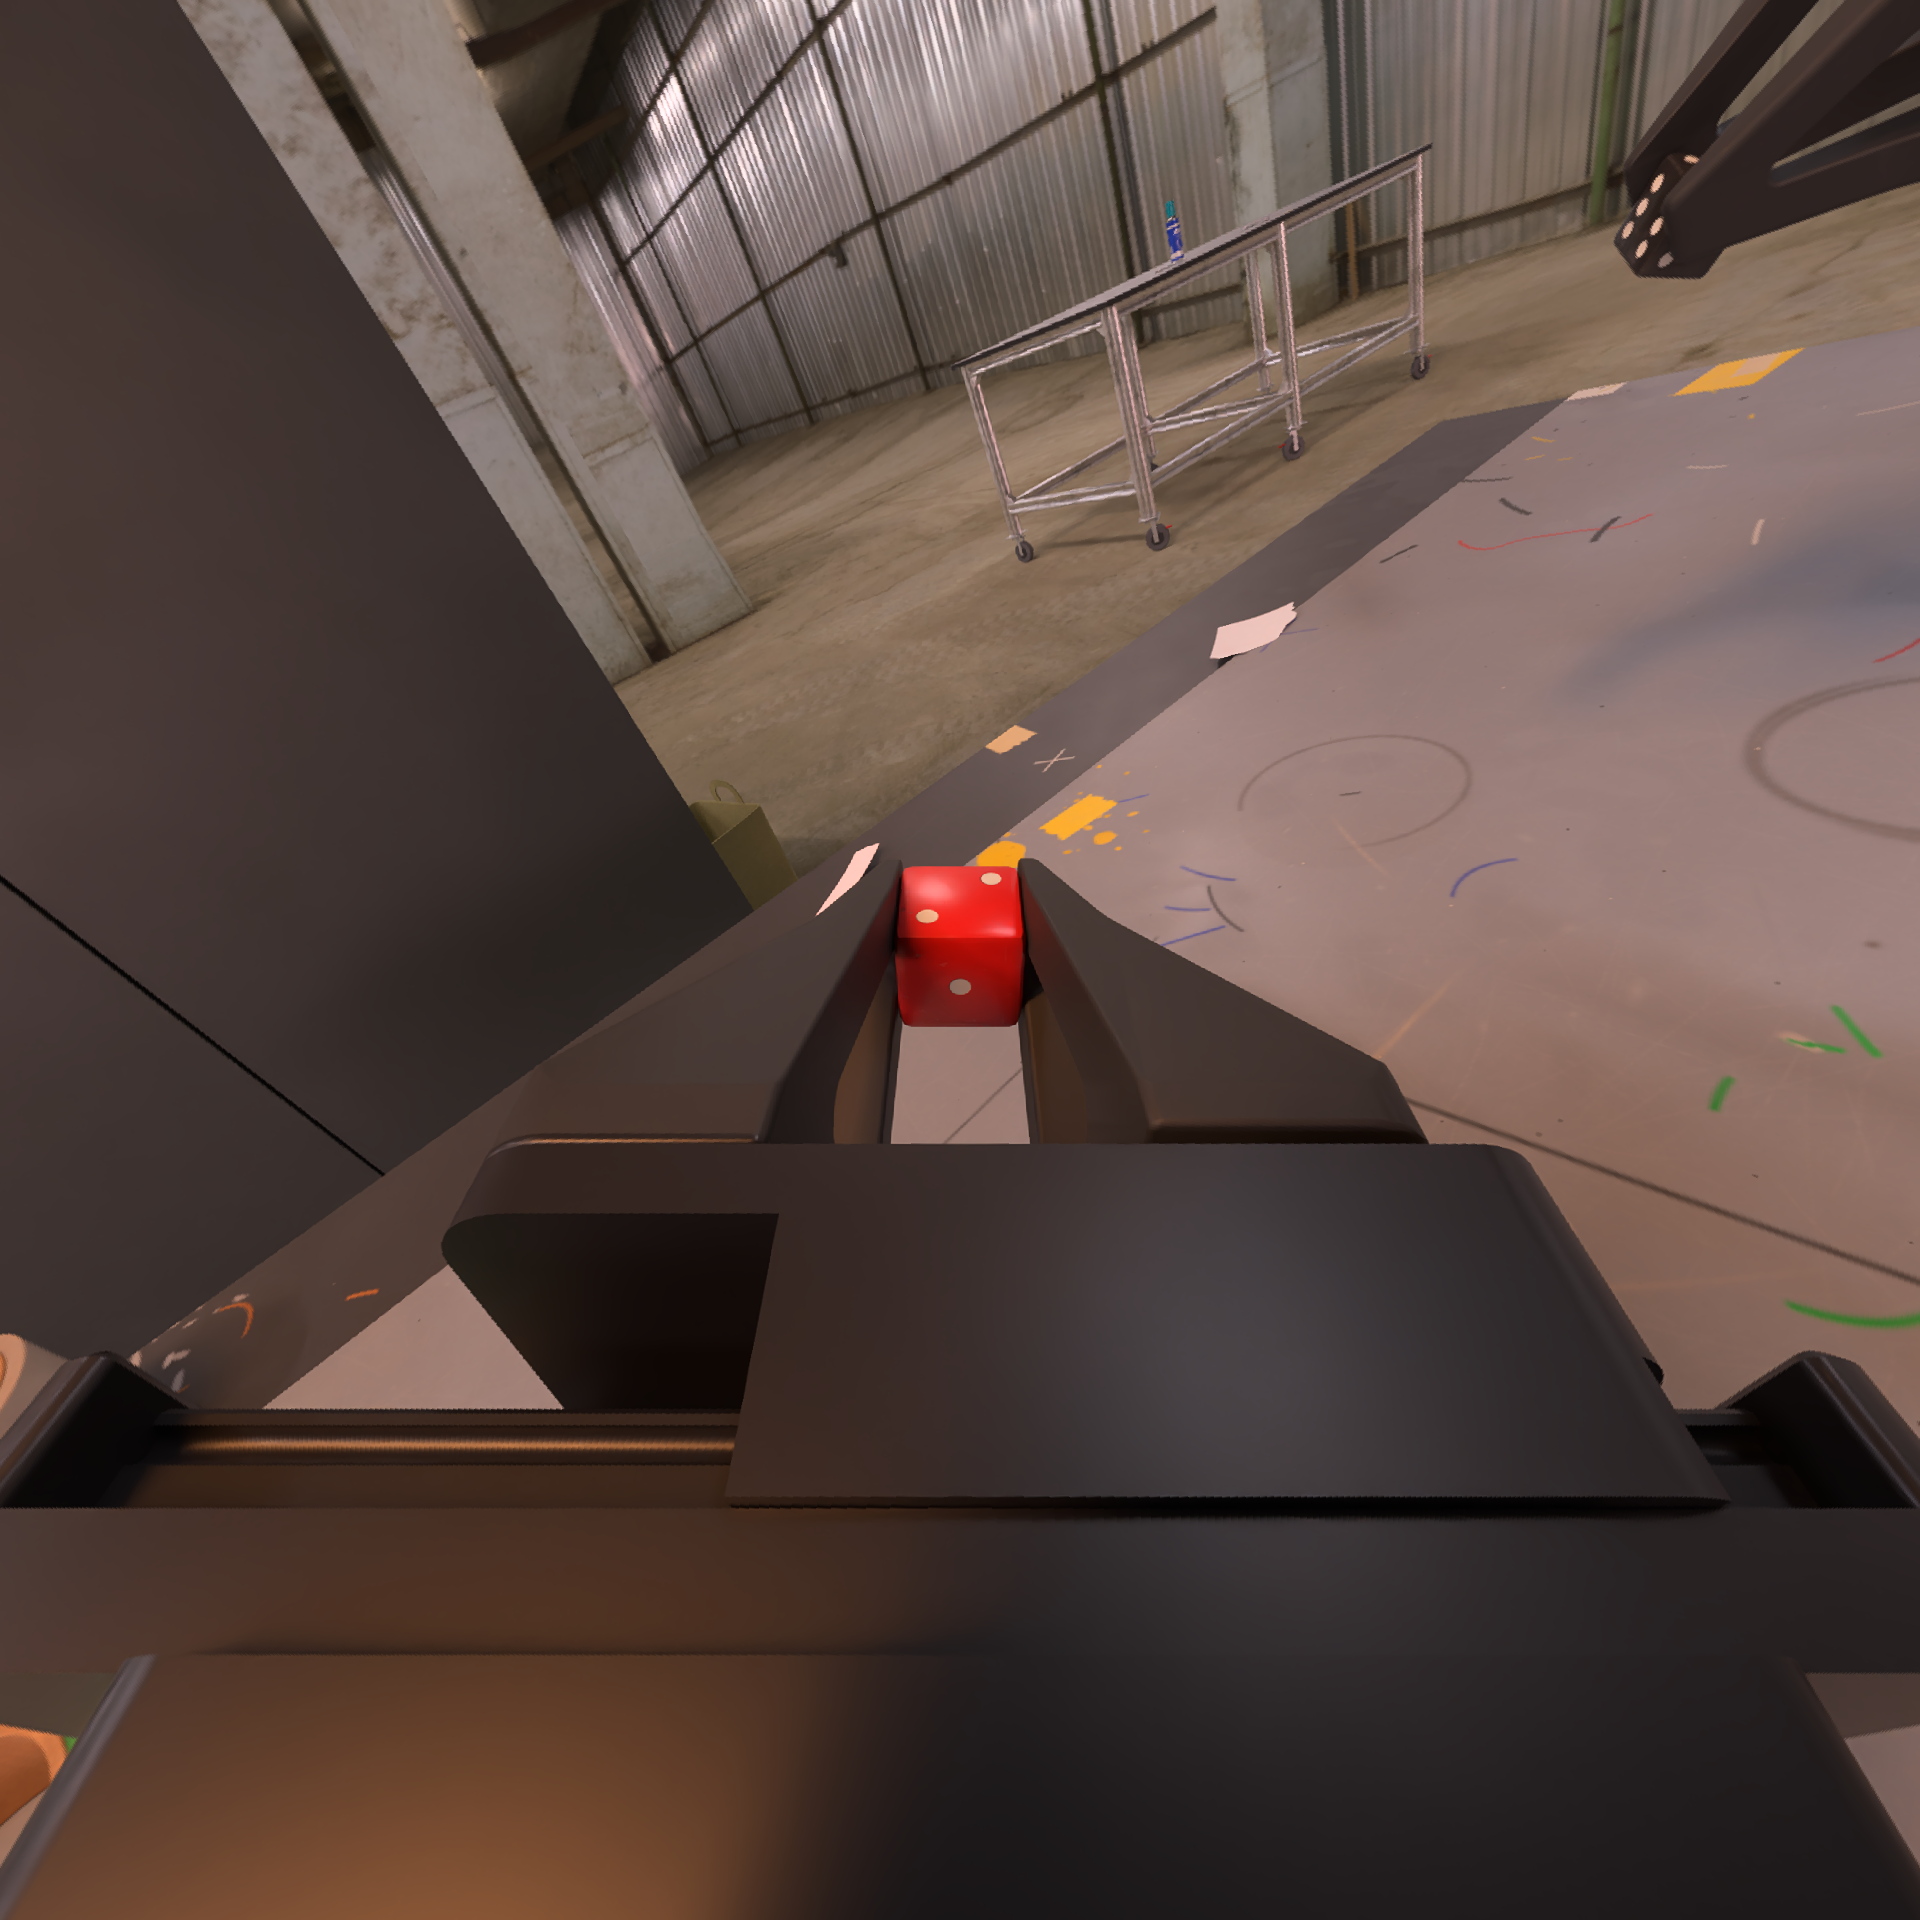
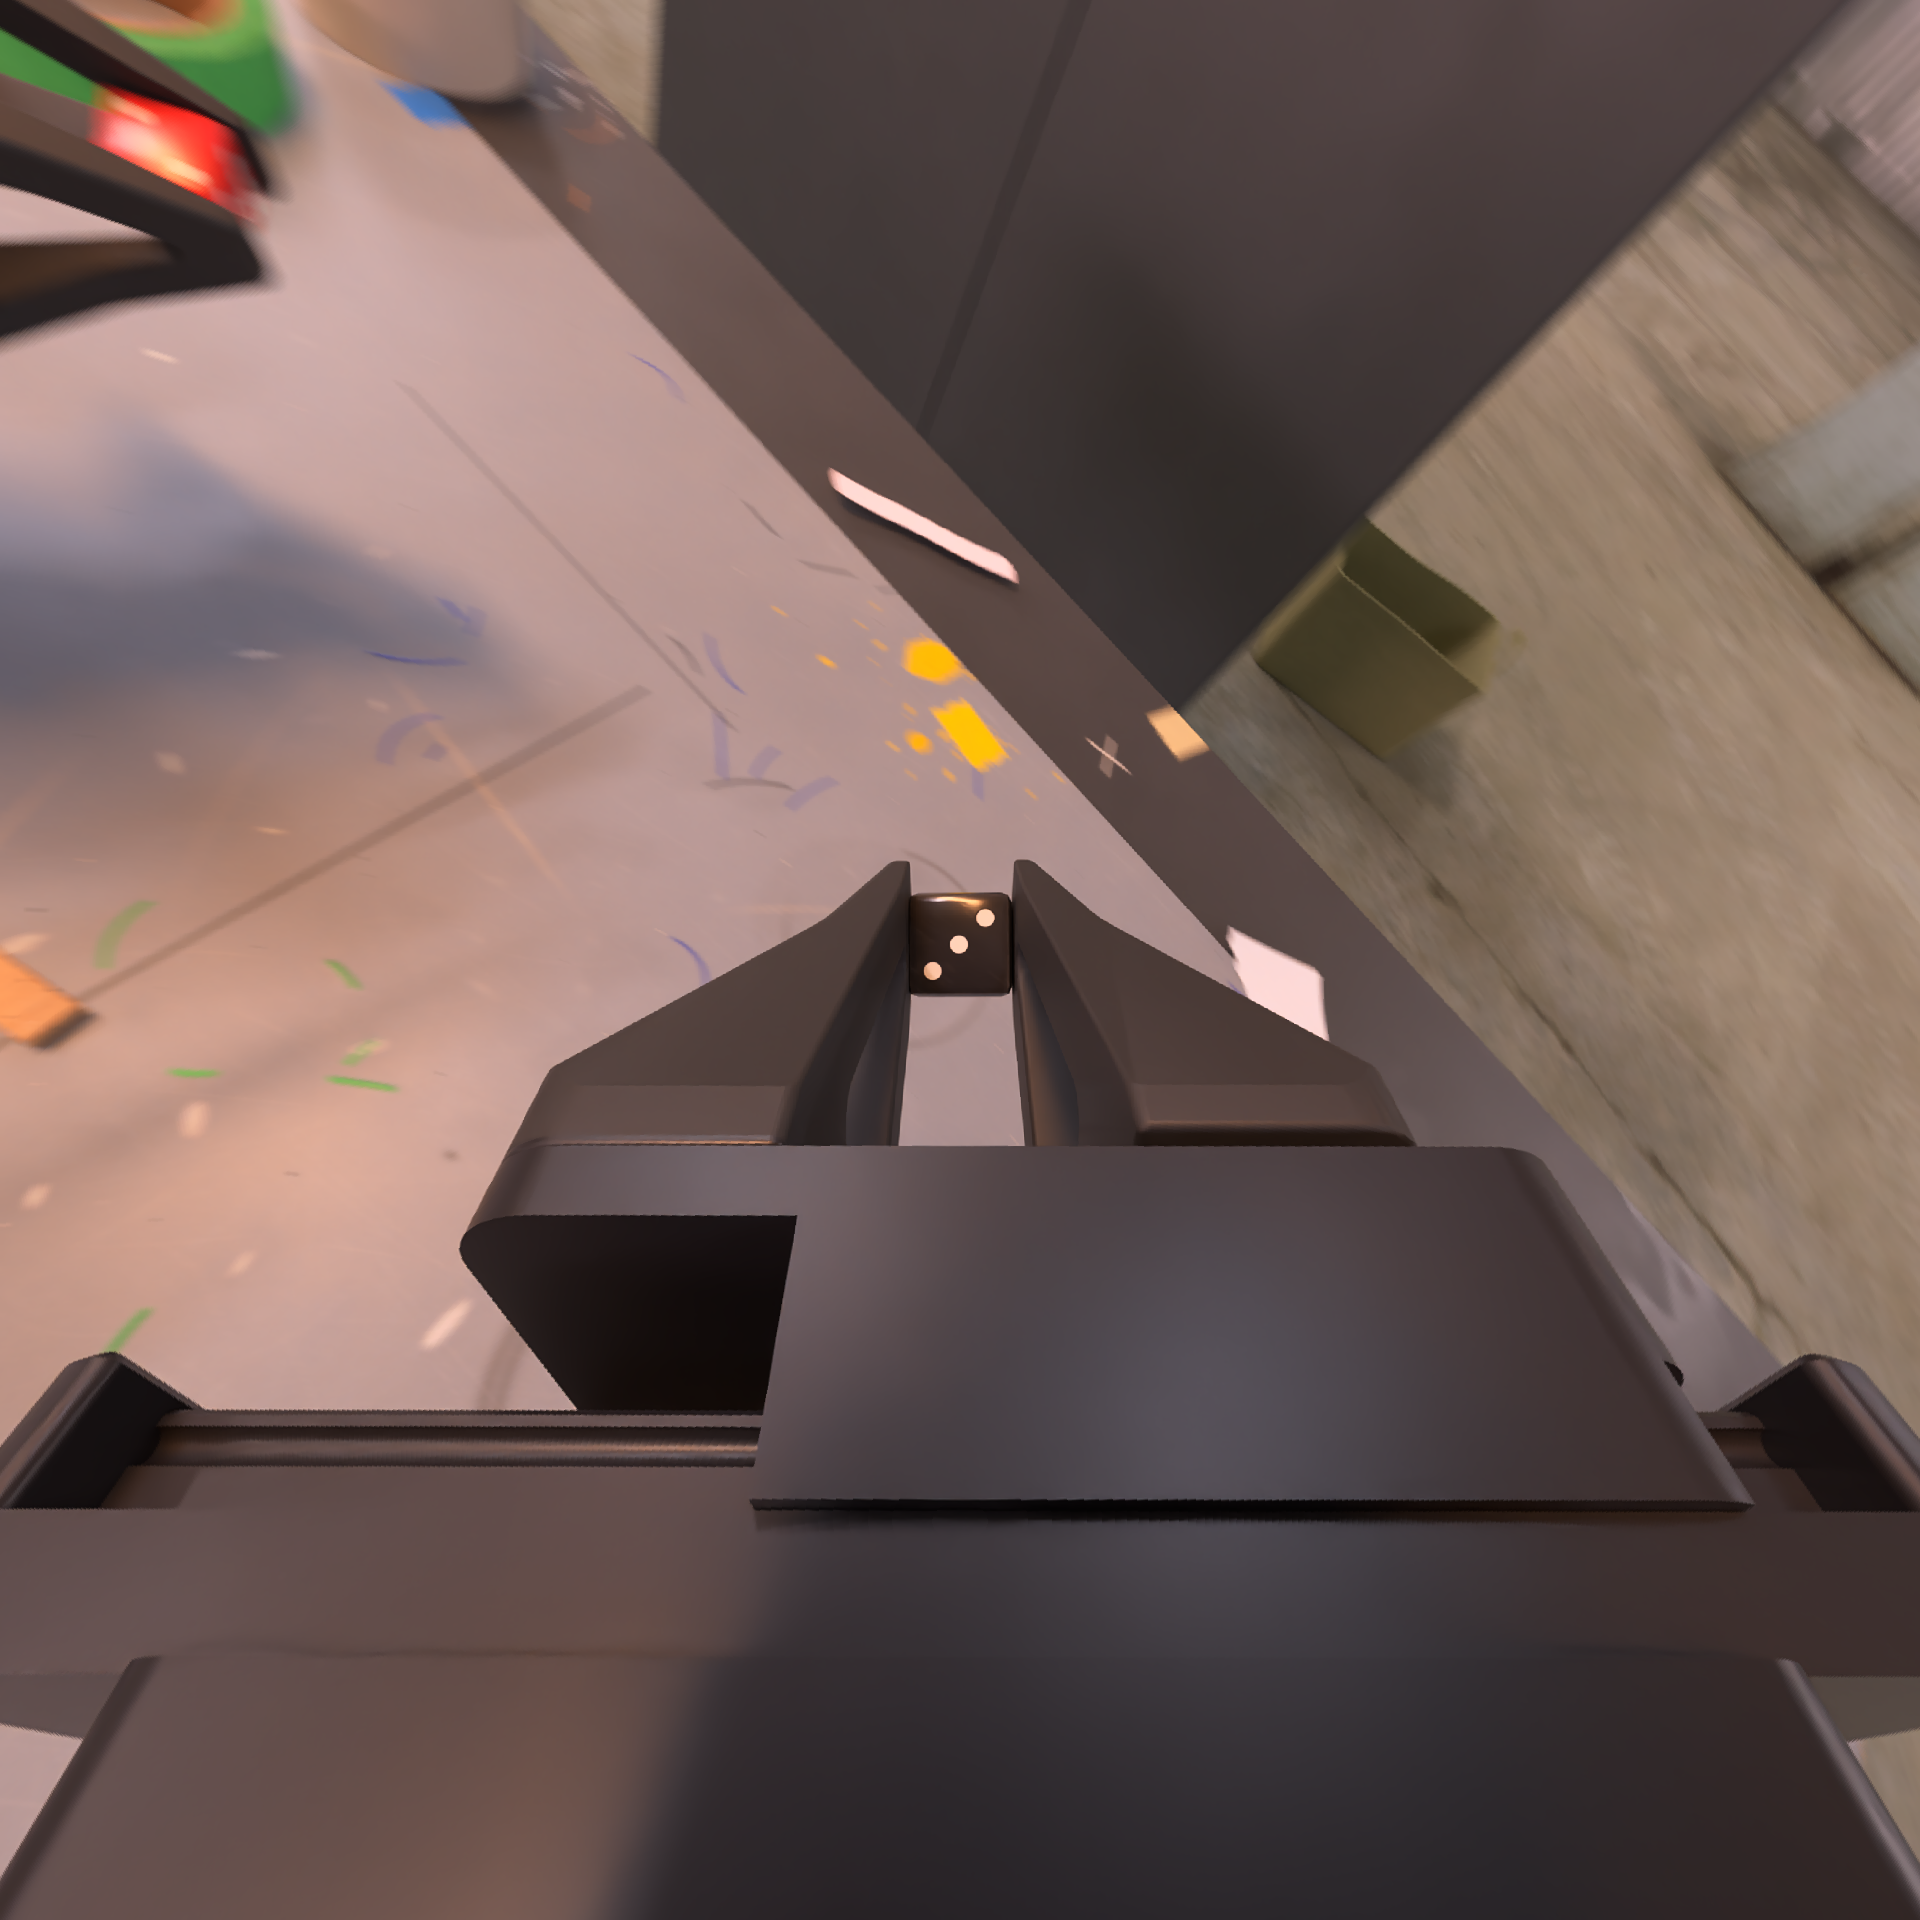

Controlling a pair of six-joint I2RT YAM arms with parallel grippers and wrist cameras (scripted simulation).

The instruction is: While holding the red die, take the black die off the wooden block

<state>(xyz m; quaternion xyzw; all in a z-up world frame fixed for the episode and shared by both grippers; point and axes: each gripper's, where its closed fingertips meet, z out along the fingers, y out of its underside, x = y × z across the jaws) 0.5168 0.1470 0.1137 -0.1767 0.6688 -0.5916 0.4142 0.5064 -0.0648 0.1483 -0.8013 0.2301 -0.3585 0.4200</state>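
My left gripper [image 1: 960,883] is shut on the red die [image 1: 958,948], held between its fingertips above the table's far edge. My right gripper [image 2: 961,883] is shut on the black die [image 2: 959,943], held in the air above the table. The black die [image 1: 1652,223] also shows in the left wrist view at the top right, in the other gripper's fingers. The red die [image 2: 171,156] shows blurred in the right wrist view at the top left, in the other gripper. A tan, wood-coloured piece [image 2: 36,1006] lies on the table at the left edge; it may be the wooden block.
The grey table [image 1: 1558,935] bears paint marks and paper scraps [image 1: 1252,632]. A dark panel [image 1: 260,623] stands beyond its edge. A green object [image 2: 255,62] and a white one [image 2: 457,52] sit at the far corner. A cardboard box [image 2: 1382,644] and a metal trolley [image 1: 1195,353] stand on the floor.
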